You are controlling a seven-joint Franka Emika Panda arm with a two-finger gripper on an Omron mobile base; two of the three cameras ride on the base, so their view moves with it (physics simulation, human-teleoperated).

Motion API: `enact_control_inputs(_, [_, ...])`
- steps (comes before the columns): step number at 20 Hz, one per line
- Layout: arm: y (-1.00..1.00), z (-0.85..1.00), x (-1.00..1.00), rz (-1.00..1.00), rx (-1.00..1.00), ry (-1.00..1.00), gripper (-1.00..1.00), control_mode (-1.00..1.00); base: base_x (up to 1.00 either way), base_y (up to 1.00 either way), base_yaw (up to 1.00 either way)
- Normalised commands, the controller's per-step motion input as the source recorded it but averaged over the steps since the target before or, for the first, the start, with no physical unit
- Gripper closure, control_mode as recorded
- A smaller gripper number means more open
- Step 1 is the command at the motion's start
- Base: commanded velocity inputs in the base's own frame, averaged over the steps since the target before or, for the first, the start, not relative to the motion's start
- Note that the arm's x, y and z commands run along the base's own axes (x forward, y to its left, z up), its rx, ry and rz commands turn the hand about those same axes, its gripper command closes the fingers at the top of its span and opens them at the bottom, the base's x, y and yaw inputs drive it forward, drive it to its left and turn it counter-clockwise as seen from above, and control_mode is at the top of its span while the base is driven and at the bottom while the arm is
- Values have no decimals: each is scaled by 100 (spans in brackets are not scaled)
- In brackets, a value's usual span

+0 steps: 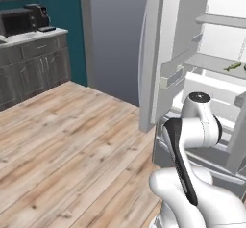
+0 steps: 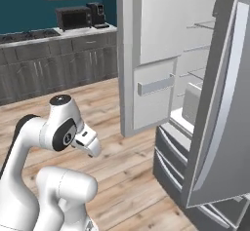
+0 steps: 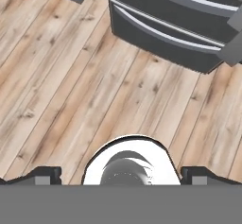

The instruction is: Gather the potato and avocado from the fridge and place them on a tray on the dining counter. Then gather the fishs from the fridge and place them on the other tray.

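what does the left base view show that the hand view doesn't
The left base view alone has the fridge's white shelved inside, with a small green item on a shelf, too small to identify, and a black microwave on the far cabinets. The hand view alone has the open gripper, its fingertips wide apart. Both share the fridge, its doors open, and the wood floor.

The fridge is showing grey steel, white inside; the floor is showing pale wood planks; the wall is showing teal.
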Motion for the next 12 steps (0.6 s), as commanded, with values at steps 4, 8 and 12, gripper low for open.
enact_control_inputs(4, [0,0,0,0,0,0,-100,100,31,0,-30])
enact_control_inputs(8, [0,0,0,0,0,0,-100,100,53,0,-30])
enact_control_inputs(12, [0,0,0,0,0,0,-100,100,66,0,-25])
